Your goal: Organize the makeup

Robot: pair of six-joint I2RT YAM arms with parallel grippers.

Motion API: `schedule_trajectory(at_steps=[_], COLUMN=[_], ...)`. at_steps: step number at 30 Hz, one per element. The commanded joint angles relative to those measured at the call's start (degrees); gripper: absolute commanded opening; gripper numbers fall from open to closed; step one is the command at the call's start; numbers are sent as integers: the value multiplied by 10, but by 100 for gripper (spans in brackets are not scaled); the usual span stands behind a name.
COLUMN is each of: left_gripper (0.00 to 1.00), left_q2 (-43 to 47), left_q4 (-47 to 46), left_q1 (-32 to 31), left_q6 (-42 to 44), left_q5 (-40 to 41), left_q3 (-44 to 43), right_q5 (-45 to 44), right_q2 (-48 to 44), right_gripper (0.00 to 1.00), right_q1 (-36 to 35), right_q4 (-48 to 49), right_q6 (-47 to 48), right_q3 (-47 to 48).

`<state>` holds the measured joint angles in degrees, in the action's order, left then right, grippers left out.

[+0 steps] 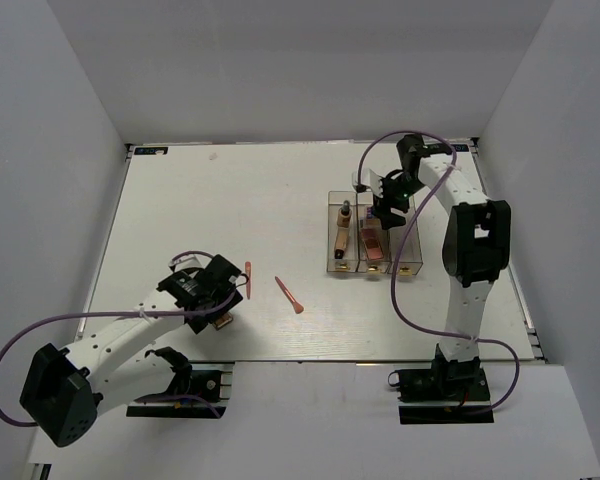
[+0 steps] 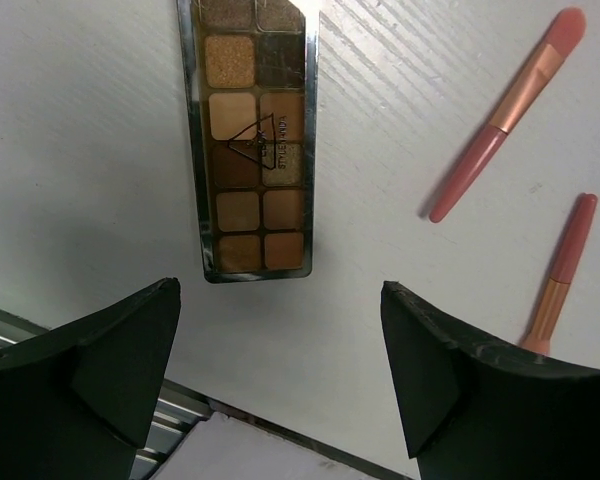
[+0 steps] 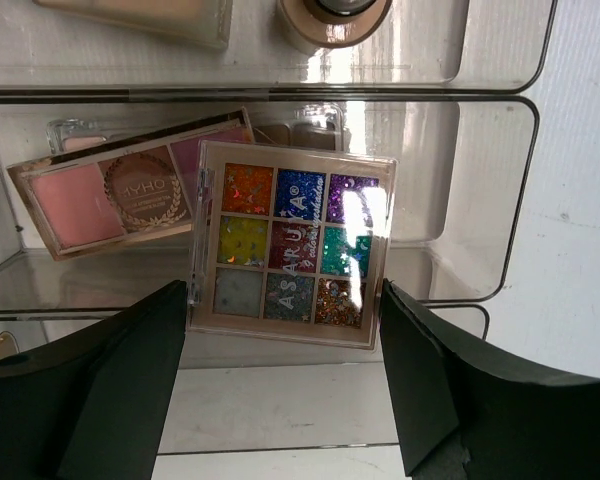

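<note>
Left gripper (image 2: 280, 370): jaws spread wide, nothing between them.
Brown palette (image 2: 257, 140): flat on the table (image 1: 280, 190), near left; just beyond the left fingertips, not touched.
Pink stick one (image 2: 510, 115): on the table, right of the brown palette.
Pink stick two (image 2: 562, 275): beside stick one, apart from it.
Right gripper (image 3: 285, 390): jaws spread wide, far right, over the boxes.
Glitter palette (image 3: 290, 245): between the right fingertips, edges level with both; gripped or loose, cannot tell.
Pink palette (image 3: 130, 190): in the middle clear box (image 3: 520, 200), partly under the glitter palette.
Tan bottle (image 1: 340, 243): lying in the left clear box (image 1: 329, 230).
</note>
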<state>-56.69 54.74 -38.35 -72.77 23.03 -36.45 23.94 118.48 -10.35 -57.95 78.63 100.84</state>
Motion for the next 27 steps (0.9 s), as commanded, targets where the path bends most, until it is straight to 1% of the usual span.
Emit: schedule_trajectory(at_steps=[1,2,4,5,7,8,14,19,24,27], left_gripper=[91,92,92,92,92,92,92,92,92,91], left_q2=[-17,-23,-33,-36,-42,-47,-63,-69,-63,-73], left_q4=[-10,-13,-14,-20,-24,-30,-37,-37,-33,-32], left_q1=[3,3,3,8,8,8,19,25,31,42], left_q6=[0,3,5,9,11,12,25,32,37,45], left_q5=[3,4,5,4,1,-3,-3,-4,2,5], left_q3=[-11,-15,-18,-18,-16,-14,-19,-20,-19,-20], right_q5=[1,4,14,17,20,21,24,38,96,135], right_q2=[11,13,12,11,4,4,-22,-52,-105,-150], right_gripper=[38,53,63,69,76,83,89,89,88,87], right_q1=[-8,-9,-13,-13,-12,-13,-7,-3,9,17], right_q4=[-22,-25,-28,-24,-21,-19,-16,-7,6,27], right_q6=[17,16,15,14,13,11,7,-7,-59,-100], right_q3=[36,41,44,44,41,40,24,7,7,-21])
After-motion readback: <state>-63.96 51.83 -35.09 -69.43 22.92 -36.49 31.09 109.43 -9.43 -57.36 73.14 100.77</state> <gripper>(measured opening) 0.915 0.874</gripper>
